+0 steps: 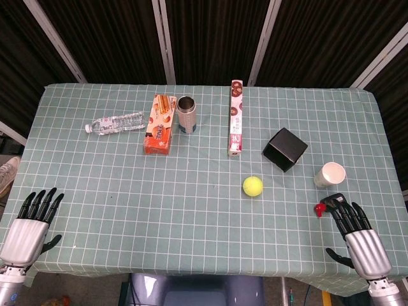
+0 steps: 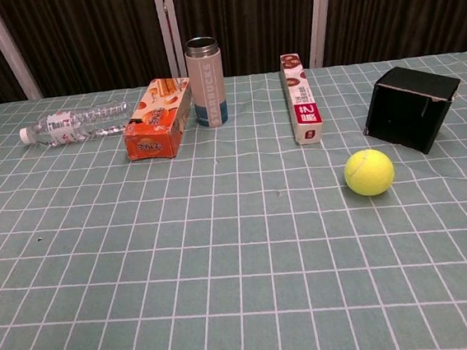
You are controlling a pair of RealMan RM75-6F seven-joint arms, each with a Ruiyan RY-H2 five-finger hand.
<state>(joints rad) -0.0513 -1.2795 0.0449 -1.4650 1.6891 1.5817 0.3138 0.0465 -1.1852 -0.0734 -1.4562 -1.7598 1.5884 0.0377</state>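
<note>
On a table (image 1: 204,242) w/ a pale green grid cloth are several items. Long narrow red-and-white box (image 1: 236,118) lies lengthwise near the far edge, centre-right. Orange snack box (image 1: 159,124) lies flat to its left, just beside a steel tumbler (image 1: 186,114), which stands upright (chest view shows lettering down its side). Clear water bottle (image 1: 115,123) lies on its side left of the orange box, cap pointing left. Black box (image 1: 285,149) sits right of the long box, tilted, open face toward the camera in chest view. Right hand (image 1: 357,236) rests at the near right edge, palm down, fingers straight and spread, gripping nothing; fingertips are just beside a small red object (image 1: 319,208) (too small to identify; cannot tell whether they touch it). Left hand (image 1: 30,223) lies at the near left edge, fingers likewise extended and apart, empty, well apart from every item. White paper cup (image 1: 329,174) stands upright near the right hand, just beyond the red object. Yellow tennis ball (image 1: 252,186) sits between the black box and the near edge, left of the cup. Neither hand appears in chest view.
</note>
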